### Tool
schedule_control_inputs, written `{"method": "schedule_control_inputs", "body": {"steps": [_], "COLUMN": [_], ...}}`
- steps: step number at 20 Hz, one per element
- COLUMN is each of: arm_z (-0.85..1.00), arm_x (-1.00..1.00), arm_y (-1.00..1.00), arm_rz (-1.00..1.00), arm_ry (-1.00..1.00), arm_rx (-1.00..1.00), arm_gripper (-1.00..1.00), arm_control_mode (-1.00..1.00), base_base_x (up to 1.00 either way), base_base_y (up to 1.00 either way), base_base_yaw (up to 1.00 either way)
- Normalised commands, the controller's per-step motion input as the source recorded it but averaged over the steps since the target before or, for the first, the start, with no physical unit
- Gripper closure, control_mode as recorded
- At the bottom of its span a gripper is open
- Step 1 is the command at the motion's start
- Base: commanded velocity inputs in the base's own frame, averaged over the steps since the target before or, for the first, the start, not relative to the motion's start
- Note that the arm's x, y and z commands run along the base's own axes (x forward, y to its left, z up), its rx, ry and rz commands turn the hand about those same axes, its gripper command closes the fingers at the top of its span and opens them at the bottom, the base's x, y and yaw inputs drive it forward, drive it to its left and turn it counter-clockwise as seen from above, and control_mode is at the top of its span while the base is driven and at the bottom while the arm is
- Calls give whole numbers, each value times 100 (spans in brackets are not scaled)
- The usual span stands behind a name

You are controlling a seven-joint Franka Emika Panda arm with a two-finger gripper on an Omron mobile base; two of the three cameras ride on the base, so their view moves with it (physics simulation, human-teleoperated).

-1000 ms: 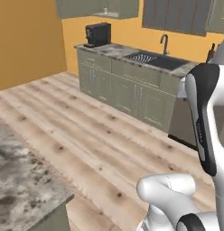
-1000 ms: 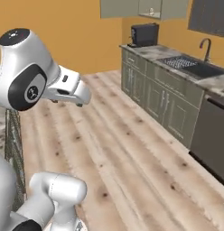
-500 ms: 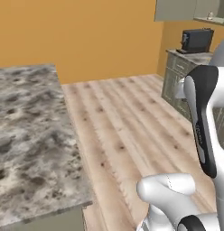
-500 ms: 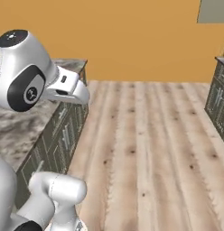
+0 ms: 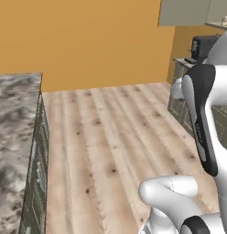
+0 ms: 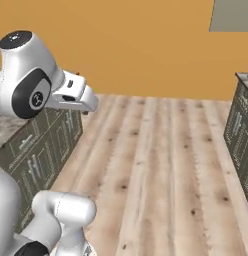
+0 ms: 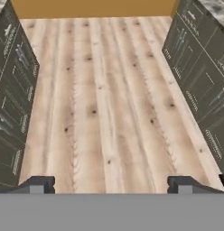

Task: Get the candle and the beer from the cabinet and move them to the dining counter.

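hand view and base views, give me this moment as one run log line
gripper: open, empty, over light wood plank floor | mottled grey-brown marble dining counter: left in left base view | grey-green upper wall cabinet: upper right, door open

Pretty much all wood plank floor (image 5: 106, 137) here, light boards with dark knots, running back to a plain orange wall (image 5: 78, 41). Off to the right of the floor there's a black coffee machine (image 5: 201, 47) sitting on a narrow counter, with grey-green lower cabinets (image 6: 242, 127) under it along that side.

One dining counter (image 5: 14, 119), one coffee machine (image 5: 201, 45).
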Motion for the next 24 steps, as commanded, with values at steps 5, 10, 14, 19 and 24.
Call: {"method": "schedule_control_inputs", "body": {"steps": [5, 10, 14, 19, 24], "arm_z": [0, 0, 0, 0, 0], "arm_x": [0, 0, 0, 0, 0], "arm_y": [0, 0, 0, 0, 0], "arm_rz": [0, 0, 0, 0, 0], "arm_ry": [0, 0, 0, 0, 0], "arm_rx": [0, 0, 0, 0, 0], "arm_gripper": [-100, -100, -100, -100, -100], "arm_control_mode": [100, 100, 100, 100, 100], "base_base_x": [84, 96, 100, 100, 100], "base_base_y": [-66, -26, 1, 44, 54], "base_base_yaw": [-49, -49, -47, -47, -50]}}
